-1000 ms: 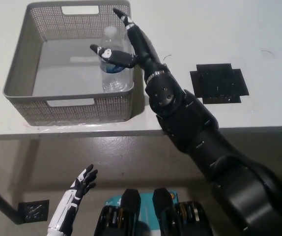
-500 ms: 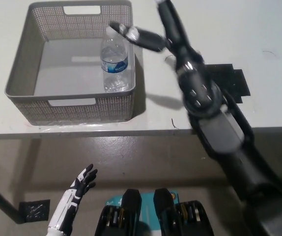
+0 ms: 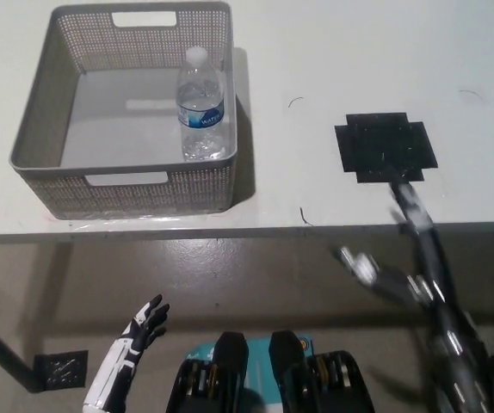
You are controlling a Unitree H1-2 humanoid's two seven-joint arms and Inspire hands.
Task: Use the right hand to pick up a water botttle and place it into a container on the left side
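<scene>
Since before, our right hand (image 3: 402, 249) pulled back off the table (image 3: 316, 69), blurred, fingers spread, empty. Bottle (image 3: 201, 107) stands in basket (image 3: 36, 146). Left hand (image 3: 139, 327) low, open.

A clear plastic water bottle (image 3: 201, 105) stands upright inside the grey mesh basket (image 3: 40, 129) at upper left of the frame, against its right wall. The basket sits on the white table (image 3: 316, 52); a black cross-shaped mat (image 3: 385, 146) lies at centre right. Below the table edge, the black right hand (image 3: 398, 258) shows at lower right, the white left hand (image 3: 139, 327) at lower left.
</scene>
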